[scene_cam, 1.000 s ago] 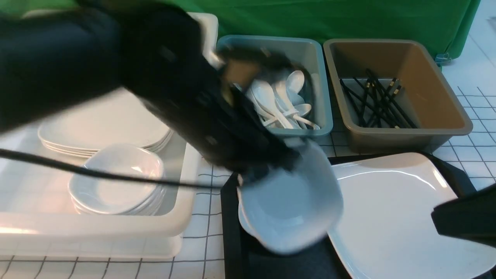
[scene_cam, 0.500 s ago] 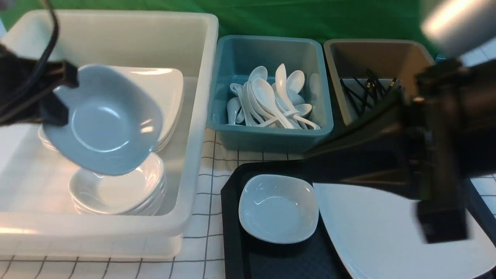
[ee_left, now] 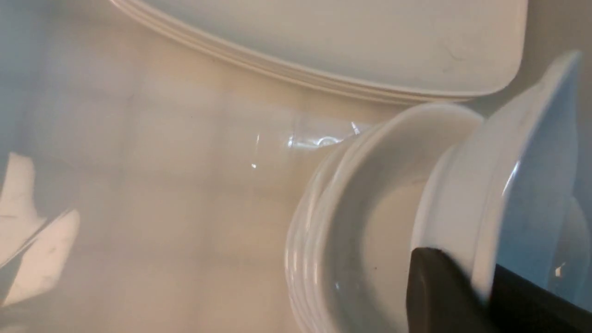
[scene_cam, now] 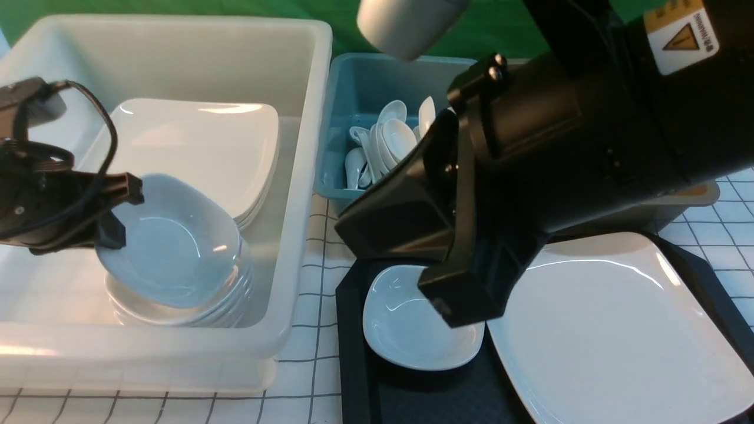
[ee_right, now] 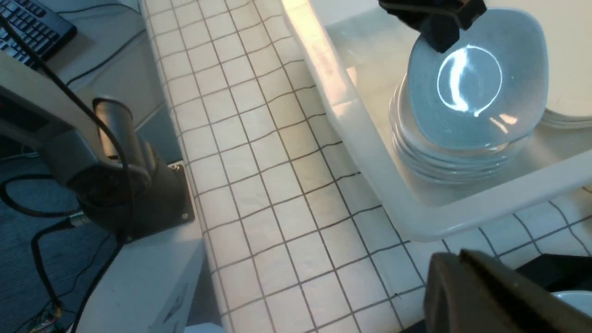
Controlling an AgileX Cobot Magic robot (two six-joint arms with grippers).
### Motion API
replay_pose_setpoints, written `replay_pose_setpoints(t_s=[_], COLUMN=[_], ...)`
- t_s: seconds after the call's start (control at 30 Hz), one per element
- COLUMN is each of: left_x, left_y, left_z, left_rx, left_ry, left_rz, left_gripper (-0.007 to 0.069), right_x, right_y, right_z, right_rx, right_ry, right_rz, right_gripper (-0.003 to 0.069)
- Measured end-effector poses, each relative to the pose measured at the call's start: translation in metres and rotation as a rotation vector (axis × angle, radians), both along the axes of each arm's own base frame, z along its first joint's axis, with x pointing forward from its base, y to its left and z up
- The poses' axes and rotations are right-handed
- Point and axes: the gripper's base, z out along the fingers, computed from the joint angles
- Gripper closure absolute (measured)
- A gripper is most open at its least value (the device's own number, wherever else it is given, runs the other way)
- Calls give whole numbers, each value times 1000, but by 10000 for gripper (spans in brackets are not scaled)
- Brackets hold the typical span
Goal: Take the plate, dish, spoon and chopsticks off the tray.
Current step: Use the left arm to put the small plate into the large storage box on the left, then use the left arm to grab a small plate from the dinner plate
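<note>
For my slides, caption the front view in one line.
Left gripper holds a small white rounded-square dish over stacked dishes in a white plastic tub; right gripper over black tray.

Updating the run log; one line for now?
left gripper: grips tilted dish at stack | right gripper: over tray | plate: on tray

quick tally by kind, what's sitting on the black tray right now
small dish: 1
large plate: 1
total: 2 on the tray, though its far end is hidden by the right arm. A second dish, held by the left gripper over the white tub, is not counted.
</note>
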Motion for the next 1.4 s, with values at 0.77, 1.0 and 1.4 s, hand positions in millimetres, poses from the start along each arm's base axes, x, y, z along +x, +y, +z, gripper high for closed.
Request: replay_pose_setpoints(t_s=[0.77, 1.0, 1.4], left_x=[-55, -59, -30], left_y=[-174, -265, -306], left_z=[104, 17, -84], left_rx=[-7, 186, 352], left_ry=[-292, -100, -59], left_rz=[-764, -1053, -1109], left_gripper=[620, 602, 211], right_x=[2, -14, -48], right_y=[-115, -173, -182], right_z=[-25, -59, -56], right_rx=[-465, -474, -298], right_ry=[-134, 4, 103], right_rz=[-497, -714, -693], right_gripper=[653, 654, 654])
